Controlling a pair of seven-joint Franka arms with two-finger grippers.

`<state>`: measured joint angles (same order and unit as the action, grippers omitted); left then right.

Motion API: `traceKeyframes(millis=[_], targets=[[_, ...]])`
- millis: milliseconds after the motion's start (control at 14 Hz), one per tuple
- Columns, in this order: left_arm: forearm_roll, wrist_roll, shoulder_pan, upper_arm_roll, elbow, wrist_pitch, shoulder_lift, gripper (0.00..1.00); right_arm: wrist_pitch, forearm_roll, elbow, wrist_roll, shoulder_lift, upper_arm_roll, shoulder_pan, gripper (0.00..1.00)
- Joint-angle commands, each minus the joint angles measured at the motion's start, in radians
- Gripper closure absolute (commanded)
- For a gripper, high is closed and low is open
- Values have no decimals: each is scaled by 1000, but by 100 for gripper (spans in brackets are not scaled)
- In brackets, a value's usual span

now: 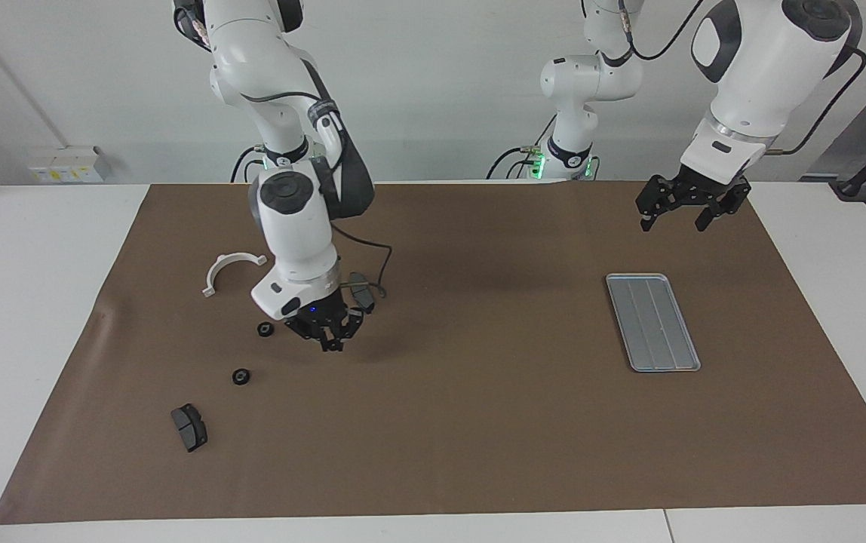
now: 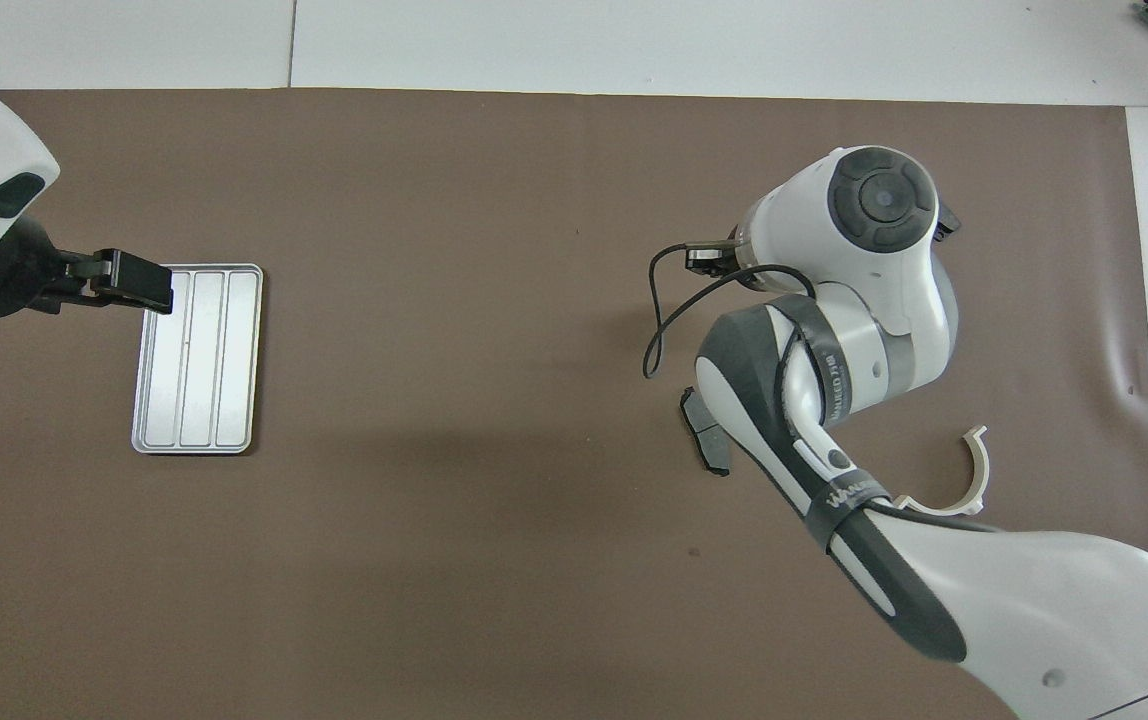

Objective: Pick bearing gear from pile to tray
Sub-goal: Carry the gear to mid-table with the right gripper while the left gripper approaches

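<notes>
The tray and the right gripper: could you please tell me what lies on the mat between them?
Nothing: in the facing view the brown mat is bare from the right gripper to the tray.

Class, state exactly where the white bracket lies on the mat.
In the facing view the white bracket lies toward the right arm's end of the mat, nearer the robots than the two black rings.

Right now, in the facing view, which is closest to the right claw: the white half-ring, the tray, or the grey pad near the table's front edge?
From the right claw:
1. White half-ring, nearer the robots.
2. Grey pad, farther from the robots.
3. Tray, toward the left arm's end.
</notes>
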<state>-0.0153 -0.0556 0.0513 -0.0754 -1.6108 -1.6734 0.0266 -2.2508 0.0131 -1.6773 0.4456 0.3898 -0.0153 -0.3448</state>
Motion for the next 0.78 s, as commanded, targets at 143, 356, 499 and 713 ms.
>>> traceKeyframes(millis=[143, 356, 499, 713], targets=[[-50, -15, -4, 9, -98, -86, -53, 0, -96, -36, 8, 249, 47, -6, -159, 100], [-58, -17, -4, 9, -110, -95, -56, 0, -168, -18, 10, 434, 125, -5, -290, 100], [-60, -18, -4, 9, -110, -97, -54, 0, -185, -10, 10, 481, 144, -5, -325, 100], [-60, -61, 5, 9, -115, -112, -54, 0, -185, -5, -5, 498, 150, -5, -348, 92]])
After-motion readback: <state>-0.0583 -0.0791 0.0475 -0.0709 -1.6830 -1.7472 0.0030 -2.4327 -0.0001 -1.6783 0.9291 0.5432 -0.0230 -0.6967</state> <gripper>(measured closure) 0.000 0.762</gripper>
